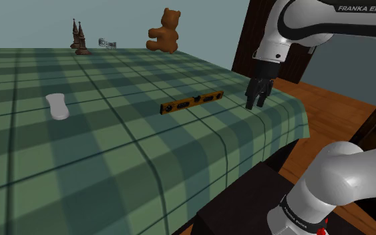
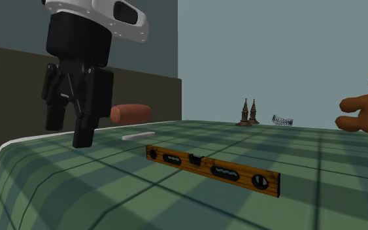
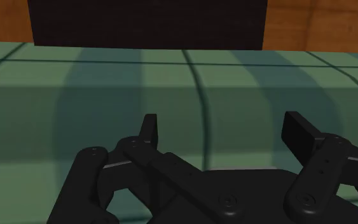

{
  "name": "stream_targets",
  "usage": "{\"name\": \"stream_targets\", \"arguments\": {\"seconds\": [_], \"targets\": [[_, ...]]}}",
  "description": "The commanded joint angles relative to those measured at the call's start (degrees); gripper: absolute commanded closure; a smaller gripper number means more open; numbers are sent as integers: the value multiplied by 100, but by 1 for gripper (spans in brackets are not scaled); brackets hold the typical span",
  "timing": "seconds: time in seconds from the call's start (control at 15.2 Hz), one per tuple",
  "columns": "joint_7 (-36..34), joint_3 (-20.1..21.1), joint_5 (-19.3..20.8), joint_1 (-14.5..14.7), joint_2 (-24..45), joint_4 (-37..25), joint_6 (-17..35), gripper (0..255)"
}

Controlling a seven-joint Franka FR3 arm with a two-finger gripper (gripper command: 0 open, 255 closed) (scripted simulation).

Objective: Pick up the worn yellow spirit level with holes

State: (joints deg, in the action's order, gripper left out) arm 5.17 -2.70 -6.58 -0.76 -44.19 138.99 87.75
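Note:
The spirit level [image 1: 192,102] is a long orange-yellow bar with dark holes, standing on its narrow edge on the green plaid tablecloth [image 1: 113,167]. In the second exterior view the spirit level [image 2: 215,171] lies in the foreground. My gripper [image 1: 254,103] hangs just above the cloth near the table's edge, off the level's end at the shoulder view's right, apart from it. In the second exterior view the gripper [image 2: 68,132] points down, to the left of the level. The wrist view has the gripper [image 3: 224,130] open, with only plaid cloth between its fingers.
A brown teddy bear [image 1: 164,31] sits at the far edge with two dark spire figures [image 1: 79,37] and a small wire object [image 1: 107,44]. A white flat object [image 1: 58,107] lies at the shoulder view's left. A reddish cylinder [image 2: 130,113] lies beyond the table.

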Motion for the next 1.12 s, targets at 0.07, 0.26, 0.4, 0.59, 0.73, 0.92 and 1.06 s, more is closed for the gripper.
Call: {"name": "stream_targets", "arguments": {"seconds": [0.07,0.26,0.4,0.59,0.73,0.92,1.06], "targets": [[370,-133,132,46,113,-4,124,0],[1452,-528,485,212,516,-83,522,0],[2157,-779,671,337,832,-189,798,0],[3201,-1126,861,540,1362,-424,1209,0],[3891,-1334,924,682,1743,-626,1472,0],[4922,-1606,921,902,2343,-989,1834,0],[5607,-1757,856,1044,2753,-1265,2048,0]]}}
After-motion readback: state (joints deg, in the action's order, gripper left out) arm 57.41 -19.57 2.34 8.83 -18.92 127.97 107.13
